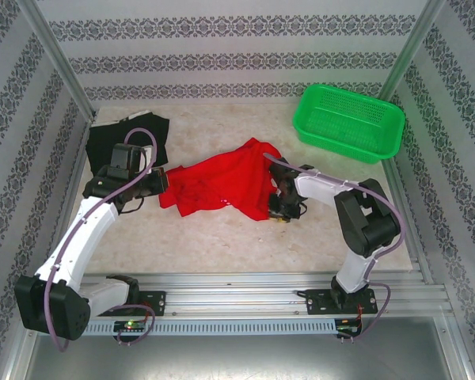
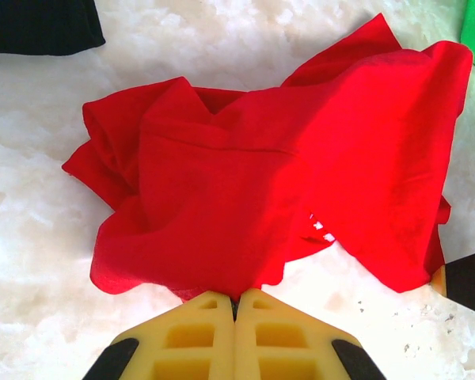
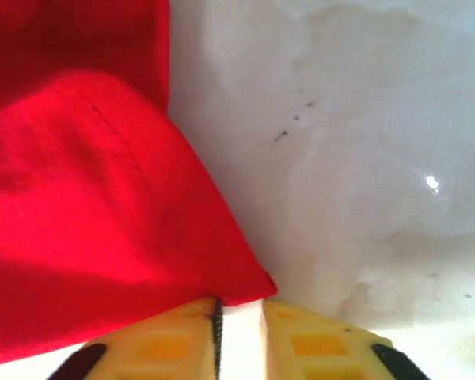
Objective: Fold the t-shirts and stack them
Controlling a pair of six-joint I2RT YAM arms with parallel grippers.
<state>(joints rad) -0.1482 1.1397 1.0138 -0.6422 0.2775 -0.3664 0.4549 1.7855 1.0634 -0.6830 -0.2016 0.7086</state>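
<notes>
I am holding my left gripper empty above the table by the left end of the red t-shirt (image 2: 301,174), its pads pressed together with no gap between them. The shirt is lying crumpled in the middle of the table (image 1: 222,245), between my two arms, with its plain face showing. My right gripper (image 3: 241,315) is sitting at the shirt's opposite side with its fingers a narrow slit apart. A hemmed corner of the red cloth is lying right at their tips, and from the wrist view I cannot tell whether it is caught or only touching. The black t-shirt (image 1: 131,134) is lying at the far left corner, and the green basket (image 1: 348,123) is sitting at the far right.
</notes>
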